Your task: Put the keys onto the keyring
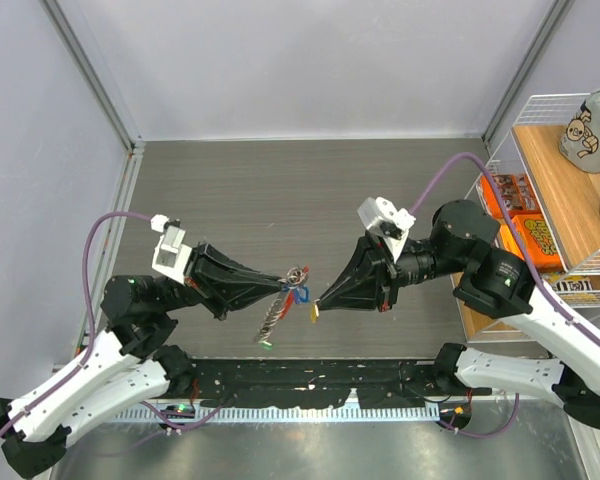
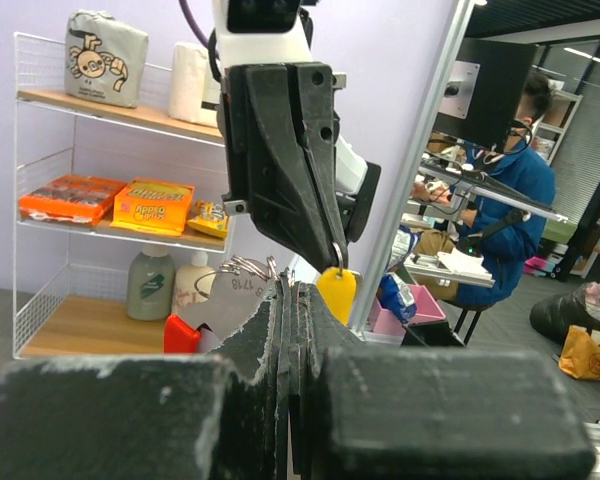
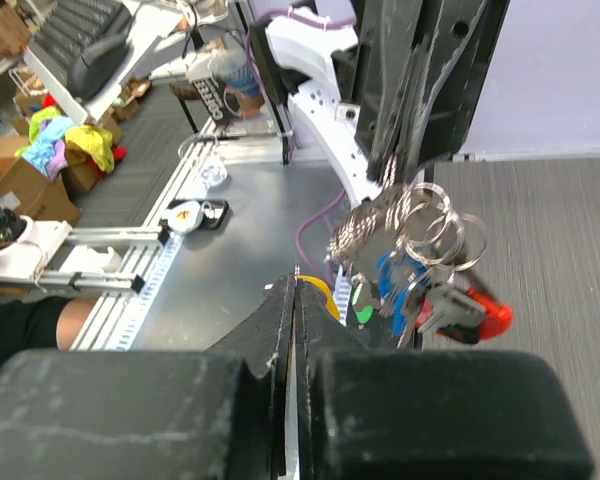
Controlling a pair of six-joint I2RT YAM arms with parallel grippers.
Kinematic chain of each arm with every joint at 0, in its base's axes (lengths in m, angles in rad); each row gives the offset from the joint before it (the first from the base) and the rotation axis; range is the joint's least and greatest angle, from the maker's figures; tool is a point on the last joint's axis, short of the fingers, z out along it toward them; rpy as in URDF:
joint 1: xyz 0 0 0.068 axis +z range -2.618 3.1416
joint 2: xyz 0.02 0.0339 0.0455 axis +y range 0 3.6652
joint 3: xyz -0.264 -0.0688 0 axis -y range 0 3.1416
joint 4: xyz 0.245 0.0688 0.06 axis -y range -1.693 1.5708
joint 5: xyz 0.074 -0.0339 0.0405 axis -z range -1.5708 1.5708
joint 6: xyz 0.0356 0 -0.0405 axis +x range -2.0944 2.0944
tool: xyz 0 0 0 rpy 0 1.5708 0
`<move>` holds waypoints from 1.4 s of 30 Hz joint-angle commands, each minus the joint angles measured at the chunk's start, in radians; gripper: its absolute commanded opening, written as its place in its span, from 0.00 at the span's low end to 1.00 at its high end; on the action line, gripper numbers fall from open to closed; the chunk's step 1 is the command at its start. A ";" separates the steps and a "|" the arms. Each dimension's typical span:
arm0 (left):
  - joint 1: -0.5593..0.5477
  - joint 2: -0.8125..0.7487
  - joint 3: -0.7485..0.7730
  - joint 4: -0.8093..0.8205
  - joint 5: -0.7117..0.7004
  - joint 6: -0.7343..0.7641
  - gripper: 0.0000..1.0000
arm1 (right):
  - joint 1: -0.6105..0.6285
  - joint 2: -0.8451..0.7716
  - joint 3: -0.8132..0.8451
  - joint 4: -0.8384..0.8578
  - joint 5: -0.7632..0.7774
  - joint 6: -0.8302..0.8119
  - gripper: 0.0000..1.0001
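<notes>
While my left gripper [image 1: 283,284] pinches keyring [image 1: 296,274] bunch and right gripper [image 1: 319,300] clamps yellow-tagged key [image 1: 314,312], risk: thin key twists in grip, misses ring gap, falls.

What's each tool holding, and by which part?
Left tool: cluster of small metal keys, by its silvery rings. Right tool: yellow-tagged key, by its top.

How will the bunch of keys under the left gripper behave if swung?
Probably floppy: the bunch of keys hangs loose under the left gripper, its chain drooping, so it would likely sway. Likely light: thin rings, small tags. The yellow-tagged key in the right gripper hangs shorter, so probably swings less.
</notes>
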 commanded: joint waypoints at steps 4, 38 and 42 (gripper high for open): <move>0.000 0.018 0.017 0.155 0.059 -0.029 0.00 | 0.029 0.063 0.103 0.091 0.022 0.089 0.05; 0.000 0.049 0.008 0.298 0.146 -0.105 0.00 | 0.086 0.152 0.165 0.112 0.052 0.120 0.05; 0.000 0.056 0.011 0.295 0.139 -0.105 0.00 | 0.090 0.157 0.168 0.109 0.057 0.123 0.06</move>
